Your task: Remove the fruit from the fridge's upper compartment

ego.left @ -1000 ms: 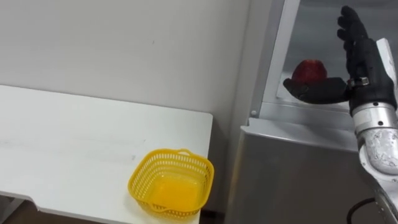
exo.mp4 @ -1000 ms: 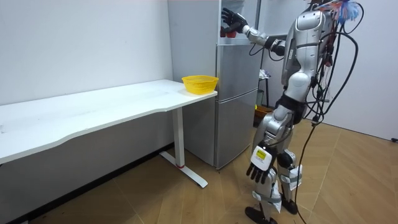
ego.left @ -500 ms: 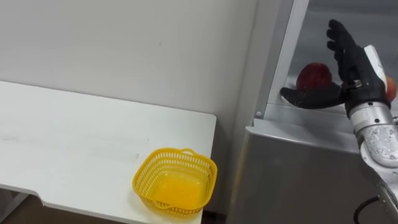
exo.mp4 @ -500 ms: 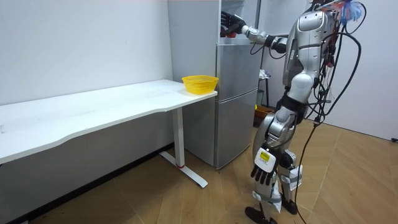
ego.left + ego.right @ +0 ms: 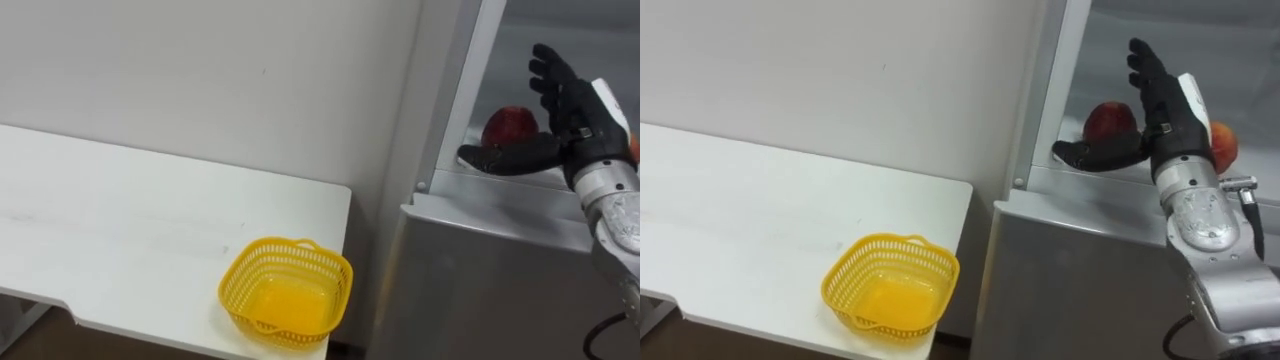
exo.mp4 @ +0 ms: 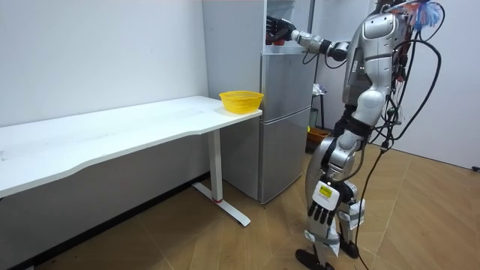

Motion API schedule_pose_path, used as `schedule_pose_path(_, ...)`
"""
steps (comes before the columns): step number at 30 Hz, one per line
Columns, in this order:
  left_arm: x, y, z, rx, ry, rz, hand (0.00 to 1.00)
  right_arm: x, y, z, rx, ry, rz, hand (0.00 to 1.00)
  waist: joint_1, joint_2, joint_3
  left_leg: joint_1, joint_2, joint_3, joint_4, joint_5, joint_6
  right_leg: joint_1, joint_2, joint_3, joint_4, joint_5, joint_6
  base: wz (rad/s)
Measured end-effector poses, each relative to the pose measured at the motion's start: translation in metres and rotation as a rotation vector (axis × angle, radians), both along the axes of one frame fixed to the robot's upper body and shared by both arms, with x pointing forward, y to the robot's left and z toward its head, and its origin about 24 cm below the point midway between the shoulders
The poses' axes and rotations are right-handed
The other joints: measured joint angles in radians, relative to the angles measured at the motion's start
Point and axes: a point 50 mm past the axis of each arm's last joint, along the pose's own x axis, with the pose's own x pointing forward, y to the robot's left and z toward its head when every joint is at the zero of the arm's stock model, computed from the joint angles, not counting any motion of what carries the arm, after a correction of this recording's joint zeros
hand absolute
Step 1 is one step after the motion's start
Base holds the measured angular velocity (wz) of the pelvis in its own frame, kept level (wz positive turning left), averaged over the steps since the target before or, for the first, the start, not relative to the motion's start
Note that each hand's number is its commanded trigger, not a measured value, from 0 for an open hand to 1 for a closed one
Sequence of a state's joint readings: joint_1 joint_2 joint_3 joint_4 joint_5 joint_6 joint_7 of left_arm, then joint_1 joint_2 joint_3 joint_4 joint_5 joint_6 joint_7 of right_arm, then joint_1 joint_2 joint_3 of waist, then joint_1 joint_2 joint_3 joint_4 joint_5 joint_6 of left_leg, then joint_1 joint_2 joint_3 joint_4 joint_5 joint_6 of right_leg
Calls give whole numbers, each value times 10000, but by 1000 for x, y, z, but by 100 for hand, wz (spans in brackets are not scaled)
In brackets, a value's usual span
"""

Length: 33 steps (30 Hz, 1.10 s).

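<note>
The red apple (image 5: 510,125) is seen on the upper fridge shelf (image 5: 500,190), close behind the thumb of the right hand (image 5: 575,122). It is judged firm, smooth, fairly light and easily bruised, so it is best cupped around its widest part. That hand is held spread wide, fingers straight up, with nothing gripped; contact cannot be told. The left hand (image 6: 322,212) is seen hanging relaxed.

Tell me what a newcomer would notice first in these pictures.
The robot's black right hand, fingers spread open, is inside the open upper compartment of the fridge, right beside a red apple on the shelf. Next comes the bright yellow basket, empty, at the corner of the white table next to the fridge.
</note>
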<state>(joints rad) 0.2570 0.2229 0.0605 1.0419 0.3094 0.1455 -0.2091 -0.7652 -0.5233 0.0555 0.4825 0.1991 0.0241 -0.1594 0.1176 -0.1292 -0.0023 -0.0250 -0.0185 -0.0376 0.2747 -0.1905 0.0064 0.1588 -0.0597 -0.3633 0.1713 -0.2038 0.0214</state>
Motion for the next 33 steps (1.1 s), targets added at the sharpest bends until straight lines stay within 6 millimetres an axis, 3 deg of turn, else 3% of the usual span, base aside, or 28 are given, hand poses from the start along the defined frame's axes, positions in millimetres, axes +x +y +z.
schedule_pose_path(14, -1, 1, 1, 174, 92, 133, 0, 9, -14, -8, 1028, 840, -573, 0, -6, 106, -50, 0, -72, -174, 38, 6, 6, 2, -9, 53, -11, 3, -5, 3)
schedule_pose_path(21, 2, 3, 1, 382, -9, 123, 0, 8, -18, -6, 1325, 782, -572, 0, 6, 286, -1, 28, -105, -181, 2, 24, 33, 24, -45, 61, -18, 2, -3, 0)
schedule_pose_path(33, 8, 3, 1, 575, -239, 97, 0, 8, -24, -8, 1985, 892, -536, 0, 162, 306, 40, 48, -108, -188, -7, 24, 33, 68, -48, 33, -19, 2, -3, 0)
